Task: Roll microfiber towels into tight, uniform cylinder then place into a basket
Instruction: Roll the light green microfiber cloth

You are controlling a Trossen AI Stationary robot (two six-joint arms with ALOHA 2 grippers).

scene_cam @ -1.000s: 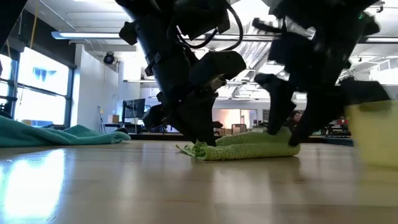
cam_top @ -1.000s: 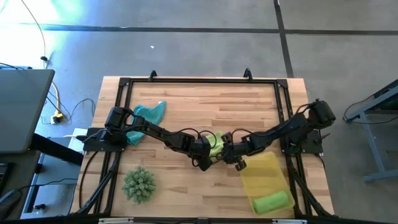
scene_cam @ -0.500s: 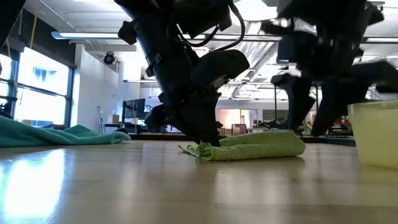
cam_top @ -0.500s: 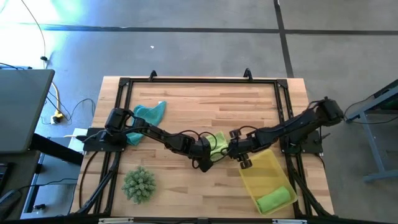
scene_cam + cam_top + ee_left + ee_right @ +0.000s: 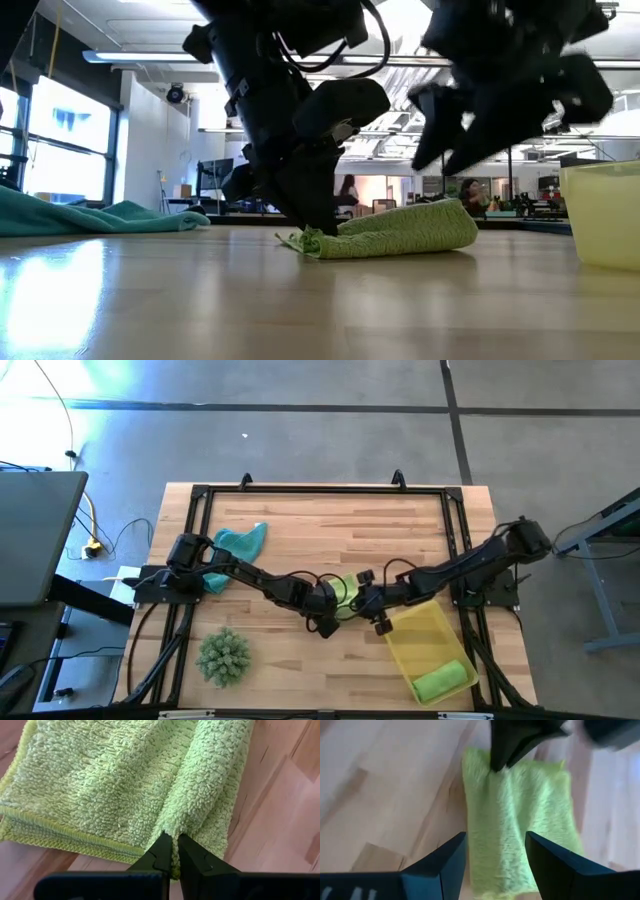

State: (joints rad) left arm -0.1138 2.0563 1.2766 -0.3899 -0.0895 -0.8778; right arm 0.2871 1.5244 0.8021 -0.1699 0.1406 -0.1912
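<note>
While the pale yellow-green microfiber towel (image 5: 395,232) lies folded and half rolled at mid-table, the left gripper (image 5: 170,854) has its fingers pinched together on the towel's near edge, pinning that corner to the wood. The right gripper (image 5: 496,852) hangs just above the other end with its jaws spread, holding nothing. Off to the right stands the shallow translucent yellow plastic basket (image 5: 405,641), with a bright green rolled towel (image 5: 440,682) already lying in its near end. A loose teal towel (image 5: 235,545) waits at the far left, near the left arm's base. I'd say the rolling step is in hand; next, the open jaws need to drop onto the free end and help tighten the roll.
</note>
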